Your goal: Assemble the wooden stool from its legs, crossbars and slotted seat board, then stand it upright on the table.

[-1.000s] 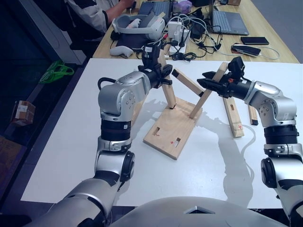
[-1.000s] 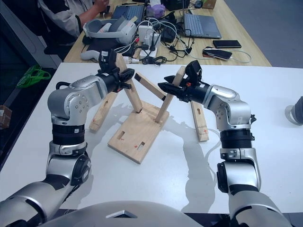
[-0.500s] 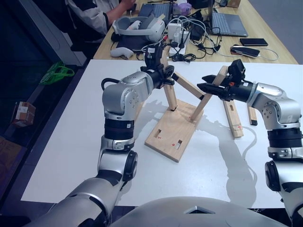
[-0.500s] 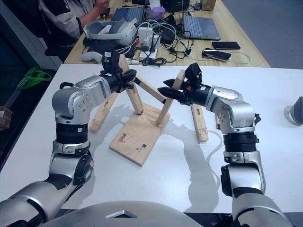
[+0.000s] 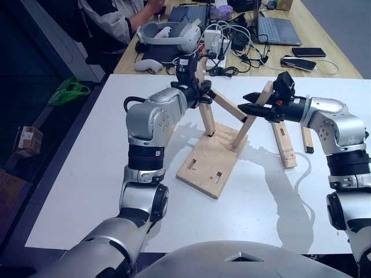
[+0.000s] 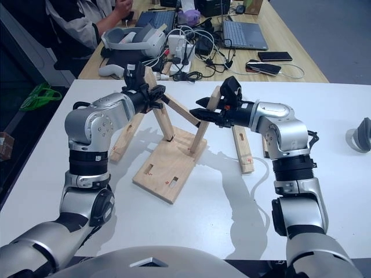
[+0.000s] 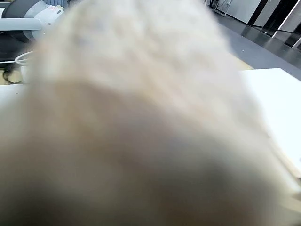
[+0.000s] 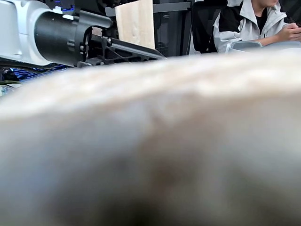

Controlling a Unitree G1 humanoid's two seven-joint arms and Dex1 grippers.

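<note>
Centrally on the white worktop (image 5: 81,174), a little nearer its far edge, the slotted seat board (image 5: 203,169) lies flat. It carries two legs in its far slots. The left leg (image 5: 207,119) leans away toward the far left corner, and the right leg (image 5: 243,132) leans toward the far right corner. A crossbar (image 5: 229,104) runs on a slant between them. The board's two near slots (image 5: 217,174) stand open, each with a small red mark beside it, too small to read.

The left claw (image 5: 200,92) is clamped on the left leg high up, level with the crossbar's upper end. The right claw (image 5: 250,105) has its fingers closed round the right leg above where the crossbar meets it.

Right of the board a loose leg (image 5: 283,142) lies flat, with slots in its face and a red mark near its near end. A short bar (image 5: 306,139) lies just beyond it, toward the right edge. Another wooden piece (image 6: 124,139) lies left of the board, under the left arm.

Past the far edge, a wooden worktop (image 5: 324,35) holds a white headset (image 5: 168,29), a laptop (image 5: 278,29) and tangled cables (image 5: 232,40).
</note>
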